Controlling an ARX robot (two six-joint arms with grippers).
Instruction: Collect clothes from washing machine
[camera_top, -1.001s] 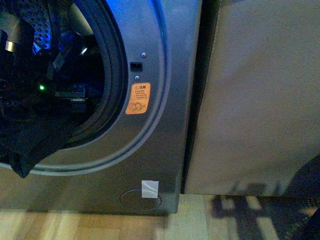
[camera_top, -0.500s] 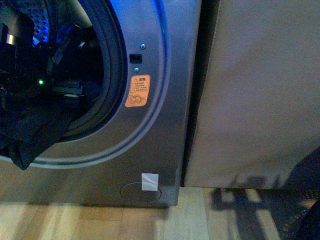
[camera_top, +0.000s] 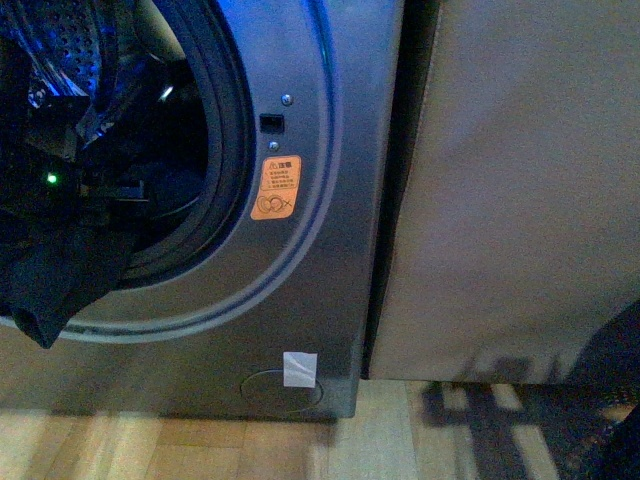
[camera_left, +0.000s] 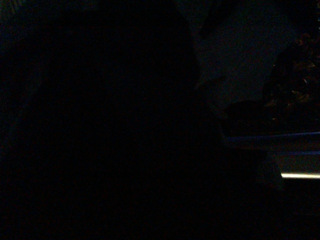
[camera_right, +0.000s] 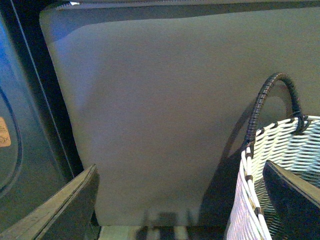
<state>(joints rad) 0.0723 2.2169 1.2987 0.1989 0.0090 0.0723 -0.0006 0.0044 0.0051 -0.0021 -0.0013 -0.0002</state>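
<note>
Some limp black clothes (camera_top: 55, 285), round-rimmed grey metal washing machine (camera_top: 345, 260)

tan sofa side (camera_top: 520, 190) | wood floor (camera_top: 180, 445) | white woven basket (camera_right: 285, 170)

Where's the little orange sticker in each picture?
Front view: the sticker is on the washing machine, just right of the porthole.
Left wrist view: dark, so nothing can be told.
Right wrist view: only a sliver of the sticker shows, cut off by the picture's edge, on the machine's grey front.
Shared landmark: the tan sofa right beside the machine.
</note>
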